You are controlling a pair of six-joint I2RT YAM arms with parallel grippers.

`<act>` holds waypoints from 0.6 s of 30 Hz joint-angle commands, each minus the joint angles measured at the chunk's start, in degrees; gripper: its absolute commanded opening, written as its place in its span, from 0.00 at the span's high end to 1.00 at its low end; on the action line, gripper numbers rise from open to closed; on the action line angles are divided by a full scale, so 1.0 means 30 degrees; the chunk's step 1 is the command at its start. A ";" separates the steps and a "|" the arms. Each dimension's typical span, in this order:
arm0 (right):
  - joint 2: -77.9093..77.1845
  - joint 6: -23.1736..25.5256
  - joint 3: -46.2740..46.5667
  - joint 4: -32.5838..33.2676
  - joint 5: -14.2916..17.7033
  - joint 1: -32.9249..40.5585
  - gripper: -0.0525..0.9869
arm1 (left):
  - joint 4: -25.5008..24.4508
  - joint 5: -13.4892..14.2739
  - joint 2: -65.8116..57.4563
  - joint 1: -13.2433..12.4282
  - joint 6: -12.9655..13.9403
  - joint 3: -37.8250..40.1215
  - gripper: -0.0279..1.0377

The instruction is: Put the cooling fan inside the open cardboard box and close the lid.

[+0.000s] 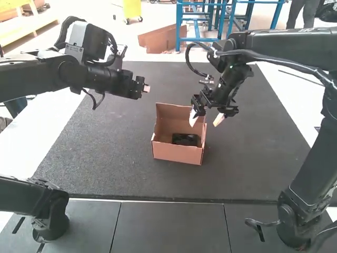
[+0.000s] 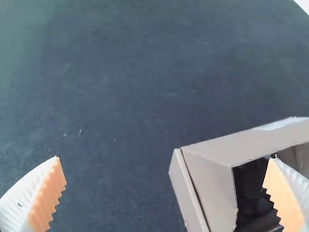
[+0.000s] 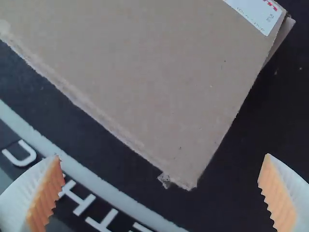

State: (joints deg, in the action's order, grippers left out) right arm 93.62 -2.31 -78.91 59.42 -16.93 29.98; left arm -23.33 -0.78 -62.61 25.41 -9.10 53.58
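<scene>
A small cardboard box [image 1: 177,148] stands open in the middle of the black mat, its lid flap [image 1: 172,112] upright along the far side. A black cooling fan [image 1: 185,139] lies inside it. My right gripper [image 1: 206,120] hangs open just above the box's far right corner, with nothing between its fingers. In the right wrist view the brown flap [image 3: 145,72] spreads ahead of the open right gripper [image 3: 159,198]. My left gripper [image 1: 143,87] is held above the mat, off to the far left of the box. Its wrist view has the open left gripper [image 2: 164,198], a box corner [image 2: 212,164] and the dark fan [image 2: 251,193].
The black mat [image 1: 100,153] covers most of the table, with pale table surface on both sides. Both arm bases stand at the near edge. A dark surface with a pale stripe and lettering [image 3: 72,188] lies beneath the flap's edge in the right wrist view.
</scene>
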 commanded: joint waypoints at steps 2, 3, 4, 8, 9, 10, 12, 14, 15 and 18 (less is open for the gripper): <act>-0.1589 0.0476 -0.0795 -0.0646 -0.0012 -0.0529 0.06 | 0.0512 0.0434 -0.0986 -0.0032 -0.0042 0.1241 0.06; -0.1882 0.0476 -0.0765 -0.0880 0.0194 -0.0764 0.06 | 0.0629 0.0434 -0.1279 0.0085 -0.0042 0.1446 0.06; -0.2263 0.0476 -0.0736 -0.1290 0.0662 -0.1057 0.06 | 0.0717 0.0434 -0.1572 0.0232 -0.0071 0.1651 0.06; -0.3903 0.0476 0.0055 -0.3458 0.2801 -0.2902 0.06 | 0.1215 0.0786 -0.2802 0.1257 -0.0071 0.2471 0.06; -0.4372 0.0476 0.0436 -0.4132 0.3387 -0.3371 0.06 | 0.1332 0.0845 -0.3095 0.1491 -0.0071 0.2676 0.06; -0.4870 0.0476 0.0846 -0.4894 0.3826 -0.3752 0.06 | 0.1420 0.0932 -0.3417 0.1696 -0.0071 0.2911 0.06; -0.5808 0.0476 0.1754 -0.6359 0.4822 -0.4455 0.06 | 0.1537 0.0991 -0.4003 0.1989 -0.0071 0.3379 0.06; -0.6745 0.0241 0.2633 -0.7794 0.5526 -0.4807 0.06 | 0.1596 0.1108 -0.4560 0.2224 -0.0071 0.3878 0.06; -0.7243 0.0124 0.3160 -0.8556 0.5848 -0.4895 0.06 | 0.1596 0.1138 -0.4824 0.2312 -0.0071 0.4083 0.06; -0.8444 -0.0286 0.4274 -0.9757 0.6492 -0.4982 0.06 | 0.1625 0.1138 -0.5527 0.2663 -0.0071 0.4610 0.06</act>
State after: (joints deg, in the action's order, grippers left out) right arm 71.50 -1.87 -67.85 31.35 -1.87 15.62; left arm -18.94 1.78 -78.30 32.36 -9.10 64.71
